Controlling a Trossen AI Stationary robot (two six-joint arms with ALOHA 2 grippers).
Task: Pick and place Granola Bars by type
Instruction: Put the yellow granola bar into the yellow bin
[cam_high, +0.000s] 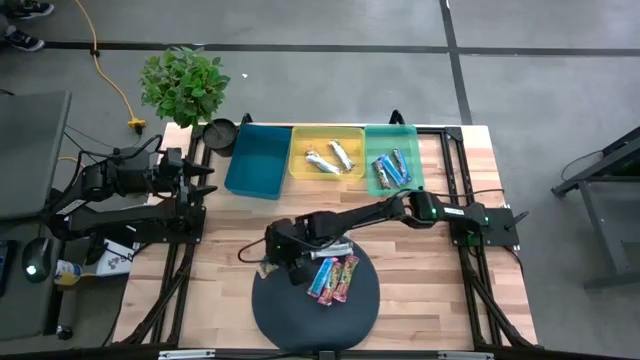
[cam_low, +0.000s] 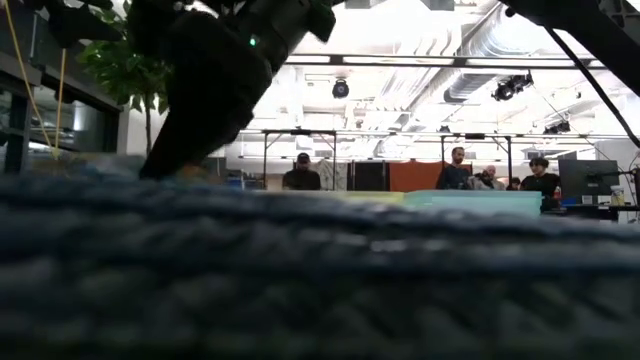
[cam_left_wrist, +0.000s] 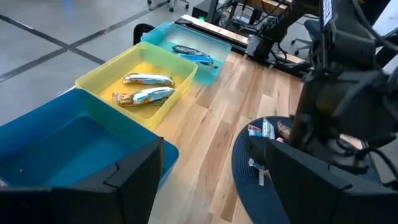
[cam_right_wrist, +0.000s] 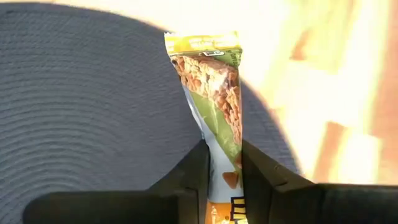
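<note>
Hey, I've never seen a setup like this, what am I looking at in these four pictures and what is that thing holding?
Two robot arms work at a wooden table. One camera looks down from above, one sits at table height, and one rides on each wrist. At the back stand a blue bin, a yellow bin holding two silvery bars, and a green bin holding blue bars. A dark round mat at the front carries a few colourful bars. The right gripper is shut on a green-wrapped granola bar over the mat. The left gripper waits open at the left side.

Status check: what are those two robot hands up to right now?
Right hand shut on green-wrapped granola bar over round mat. Left hand open, waiting beside blue bin. Nothing blocking.
</note>
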